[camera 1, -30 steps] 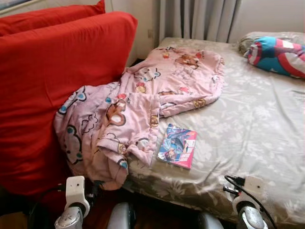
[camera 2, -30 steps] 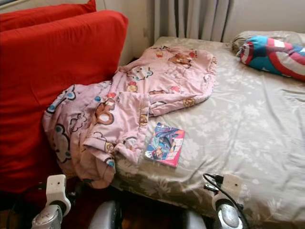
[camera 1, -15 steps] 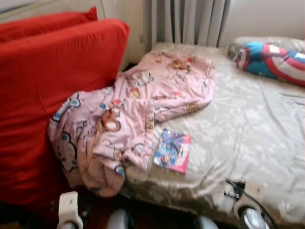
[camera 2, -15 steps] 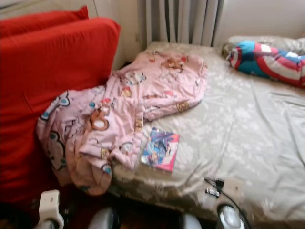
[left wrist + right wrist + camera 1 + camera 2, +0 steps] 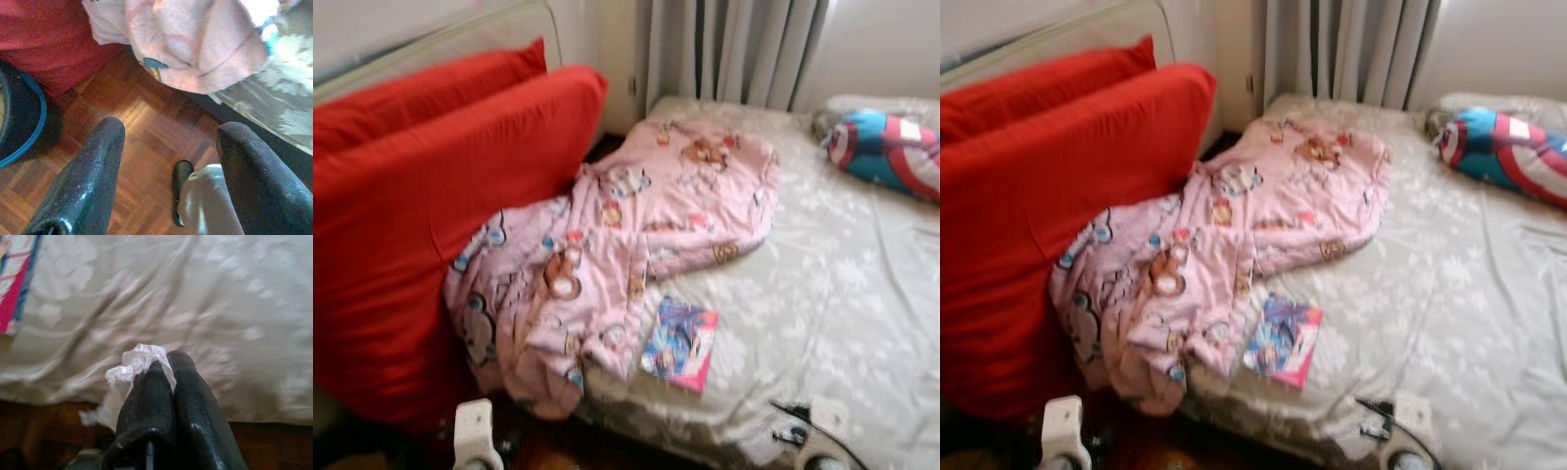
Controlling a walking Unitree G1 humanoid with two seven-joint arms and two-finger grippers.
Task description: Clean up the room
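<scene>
A pink cartoon-print blanket (image 5: 626, 225) lies crumpled across the bed's left side and hangs over its edge against the red cushions. A colourful book (image 5: 679, 343) rests on the grey floral sheet (image 5: 842, 294) beside it. My right gripper (image 5: 168, 361) is shut on a crumpled bit of white plastic (image 5: 134, 363), low at the bed's near edge. My left gripper (image 5: 173, 129) is open with nothing between its fingers, above the wooden floor (image 5: 112, 147) below the blanket's hanging end (image 5: 195, 44).
Two big red cushions (image 5: 421, 215) stand on the left against the bed. A blue, red and white pillow (image 5: 886, 152) lies at the far right, with grey curtains (image 5: 734, 49) behind. A dark round object with a blue rim (image 5: 19, 122) sits on the floor.
The whole head view has shifted and blurred, so the camera moved; both wrists now sit lower in the picture. Blanket, book and pillow lie as before.
</scene>
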